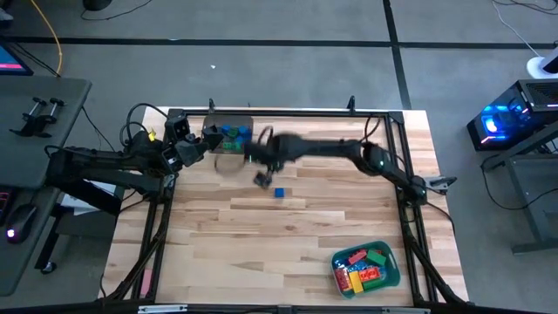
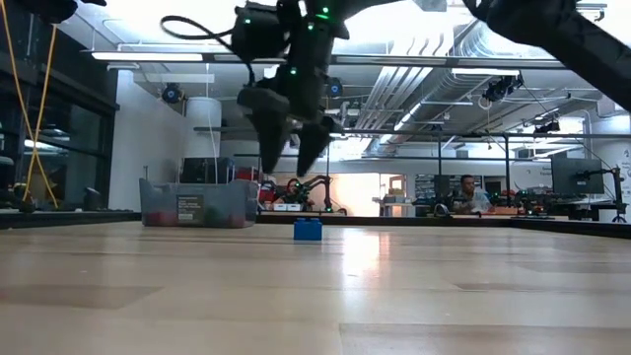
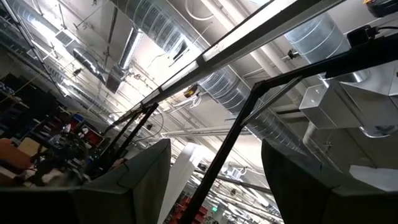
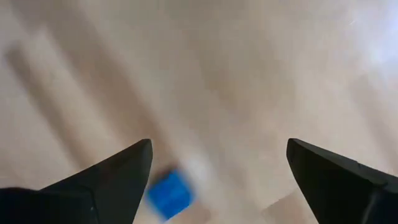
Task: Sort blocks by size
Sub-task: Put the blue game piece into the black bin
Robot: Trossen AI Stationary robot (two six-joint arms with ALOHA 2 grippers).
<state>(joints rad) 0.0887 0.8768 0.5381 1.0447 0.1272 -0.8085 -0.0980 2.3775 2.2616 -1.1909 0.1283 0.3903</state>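
Your right gripper (image 1: pixel 262 178) hangs above the table with fingers wide apart, holding nothing. The small blue block (image 1: pixel 279 193) sits alone on the wood just beside it, toward the right arm's own side.

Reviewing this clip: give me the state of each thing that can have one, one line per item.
right gripper: open, empty, raised over the table near the blue block
left gripper: open, empty, tilted up toward the ceiling at the table's left
blue block: lying loose on the wood, untouched
grey bin: upright, holds blocks
teal bin: upright, holds several mixed-colour blocks
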